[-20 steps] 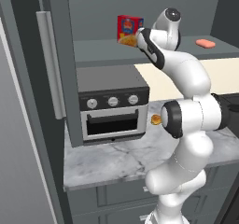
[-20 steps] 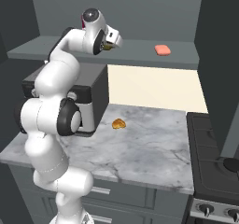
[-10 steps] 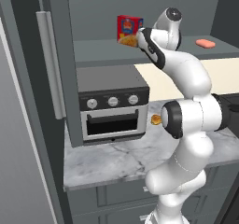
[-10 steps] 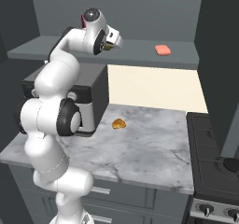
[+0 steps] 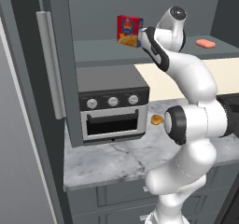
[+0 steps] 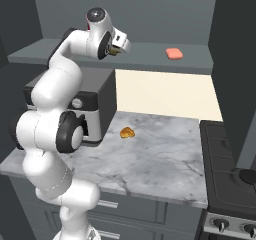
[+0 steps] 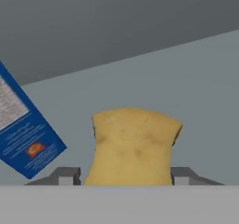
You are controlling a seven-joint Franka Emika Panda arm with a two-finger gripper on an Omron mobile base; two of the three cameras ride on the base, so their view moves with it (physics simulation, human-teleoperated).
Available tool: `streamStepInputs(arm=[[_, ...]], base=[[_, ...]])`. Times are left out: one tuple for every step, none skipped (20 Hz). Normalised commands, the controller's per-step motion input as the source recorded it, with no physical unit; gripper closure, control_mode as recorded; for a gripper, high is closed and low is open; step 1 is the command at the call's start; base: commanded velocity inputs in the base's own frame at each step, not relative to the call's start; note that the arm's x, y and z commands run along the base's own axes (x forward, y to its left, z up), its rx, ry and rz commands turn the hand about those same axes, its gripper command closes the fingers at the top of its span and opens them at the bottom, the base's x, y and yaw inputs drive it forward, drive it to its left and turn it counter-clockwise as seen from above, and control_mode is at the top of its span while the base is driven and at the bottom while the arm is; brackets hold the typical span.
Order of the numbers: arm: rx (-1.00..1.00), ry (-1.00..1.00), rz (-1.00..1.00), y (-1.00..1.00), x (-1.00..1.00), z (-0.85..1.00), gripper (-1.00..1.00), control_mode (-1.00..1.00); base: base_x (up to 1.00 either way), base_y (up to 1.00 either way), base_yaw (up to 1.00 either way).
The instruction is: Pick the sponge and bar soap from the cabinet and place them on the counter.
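Dark grey cabinet [image 5: 56,55] walls and panelled doors frame the work area, with a grey shelf [image 6: 150,51] running across at the height of the arm's wrist. Below it lies the marble table [image 6: 150,154], white-grey with thin dark veins. On the table's left stands a silver toaster oven [image 5: 112,104] with three knobs; a small glossy orange-yellow lump [image 6: 127,132] sits on the marble near it. It is not part of my job.

On the shelf, a red and yellow box [image 5: 130,31] stands upright. Just beside it, my pincer [image 7: 126,175] is reached in at shelf level. In the hand view, the sponge [image 7: 133,146] sits between the two finger tips, which stand at its left and right flanks with the jaws drawn in narrow against it. I judge this a grip on the sponge. The sponge still appears to rest on the shelf.

The sponge is a dull tan-yellow block, faintly mottled, with slightly bowed sides. I expect it to be light, soft and compressible, not fragile and not slippery. Take hold across the short width at mid-body and squeeze moderately, because it will deform.

The bar soap [image 6: 174,53], a flat salmon-pink bar, lies further along the shelf, well apart from the pincer. I expect it to be stiff and slick.
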Motion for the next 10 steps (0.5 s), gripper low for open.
streamStepInputs(arm=[[0.00, -0.03, 0.00, 0.00, -0.40, -0.09, 1.00, -1.00], [0.00, -0.04, 0.00, 0.00, -0.43, -0.03, 1.00, -1.00], [0.00, -0.04, 0.00, 0.00, -0.44, 0.00, 1.00, -1.00], [0.00, -0.06, 0.00, 0.00, -0.47, 0.00, 1.00, -1.00], [-0.02, -0.10, 0.00, 0.00, -0.52, 0.00, 1.00, -1.00], [-0.03, -0.12, 0.00, 0.00, -0.54, 0.00, 1.00, -1.00], [-0.03, -0.12, 0.00, 0.00, -0.56, 0.00, 1.00, -1.00], [-0.04, -0.11, 0.00, 0.00, -0.54, 0.00, 1.00, -1.00], [-0.04, -0.10, 0.00, 0.00, -0.54, 0.01, 1.00, -1.00], [-0.05, -0.10, 0.00, 0.00, -0.54, 0.02, 1.00, -1.00]], base=[[0.00, 0.00, 0.00], [0.00, 0.00, 0.00], [0.00, 0.00, 0.00], [0.00, 0.00, 0.00], [0.00, 0.00, 0.00], [0.00, 0.00, 0.00], [0.00, 0.00, 0.00], [0.00, 0.00, 0.00], [0.00, 0.00, 0.00], [0.00, 0.00, 0.00]])
